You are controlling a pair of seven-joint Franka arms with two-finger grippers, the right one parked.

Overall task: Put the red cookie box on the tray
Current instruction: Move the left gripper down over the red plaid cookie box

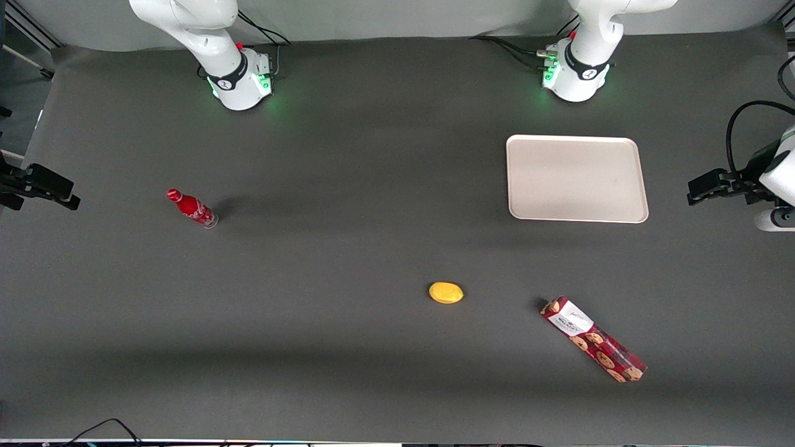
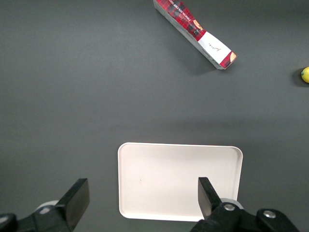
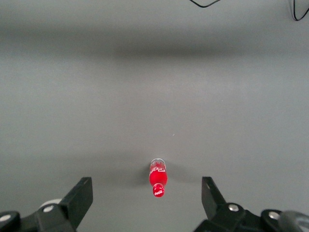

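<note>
Nearest the front camera, the red cookie box (image 1: 593,339) lies flat on the dark table (image 1: 348,261), at about six o'clock from the bare cream tray (image 1: 576,179), while the left gripper (image 2: 144,202) hangs above the tray, fingers (image 2: 77,198) spread wide, holding nothing.

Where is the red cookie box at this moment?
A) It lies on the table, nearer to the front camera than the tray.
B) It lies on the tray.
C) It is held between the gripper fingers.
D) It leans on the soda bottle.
A: the red cookie box lies flat on the dark table, apart from the tray, and the open gripper holds nothing above the tray.
</note>
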